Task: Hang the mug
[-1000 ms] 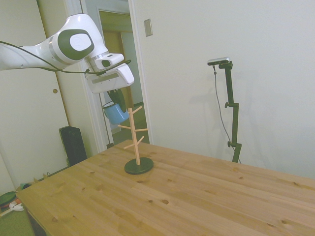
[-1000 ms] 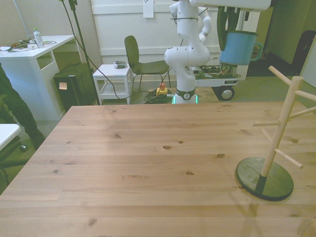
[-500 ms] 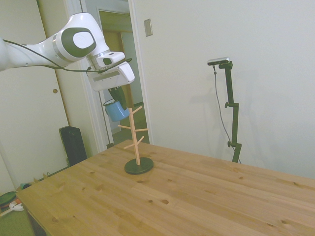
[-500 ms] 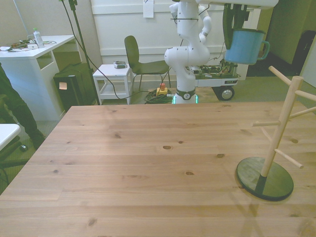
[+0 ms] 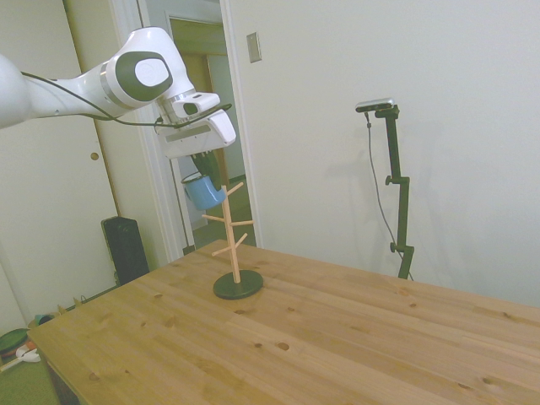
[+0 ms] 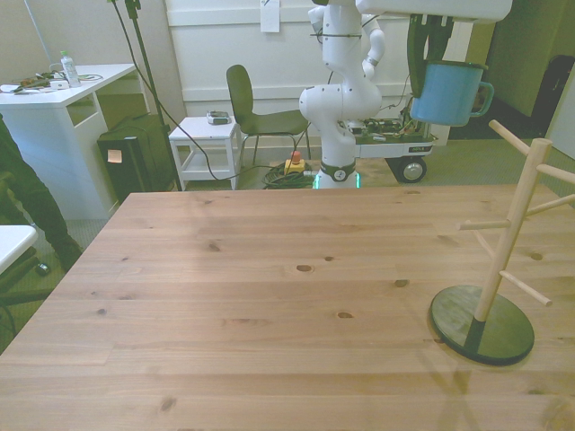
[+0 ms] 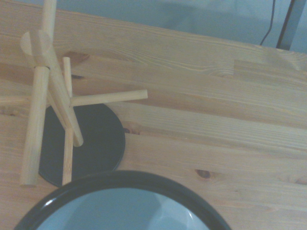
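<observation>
A wooden mug tree on a dark round base stands alone on the counter, pegs bare. Above and just beside its top, the pincer pinches the light-blue, dark-rimmed mug aloft, handle toward the tree.

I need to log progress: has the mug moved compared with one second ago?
Yes. The mug, held by the end effector, has shifted toward the front view's right, closer to the wooden rack.
</observation>
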`<state>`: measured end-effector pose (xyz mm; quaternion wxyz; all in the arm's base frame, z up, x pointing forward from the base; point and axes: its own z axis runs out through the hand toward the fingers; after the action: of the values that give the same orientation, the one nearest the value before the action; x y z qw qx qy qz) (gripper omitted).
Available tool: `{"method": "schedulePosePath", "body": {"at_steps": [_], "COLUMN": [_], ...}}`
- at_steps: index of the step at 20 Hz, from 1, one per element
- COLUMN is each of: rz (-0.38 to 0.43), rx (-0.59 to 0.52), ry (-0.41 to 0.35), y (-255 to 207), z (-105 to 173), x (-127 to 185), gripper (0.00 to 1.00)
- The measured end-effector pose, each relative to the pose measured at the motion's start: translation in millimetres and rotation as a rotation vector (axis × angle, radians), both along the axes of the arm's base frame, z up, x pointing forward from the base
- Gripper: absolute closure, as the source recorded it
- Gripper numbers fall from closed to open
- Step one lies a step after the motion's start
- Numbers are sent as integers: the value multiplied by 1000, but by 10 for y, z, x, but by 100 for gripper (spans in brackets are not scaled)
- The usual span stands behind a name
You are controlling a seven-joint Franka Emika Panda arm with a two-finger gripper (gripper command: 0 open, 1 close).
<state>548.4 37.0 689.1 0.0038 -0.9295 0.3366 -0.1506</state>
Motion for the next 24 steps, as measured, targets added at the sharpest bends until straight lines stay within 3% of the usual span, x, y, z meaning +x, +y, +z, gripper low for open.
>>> {"method": "schedulePosePath", "body": {"at_steps": [24], "rz": [1], "rx": [3], "ry": [3], "y": [11], "z": [14], "x": [54], "gripper": [100]}}
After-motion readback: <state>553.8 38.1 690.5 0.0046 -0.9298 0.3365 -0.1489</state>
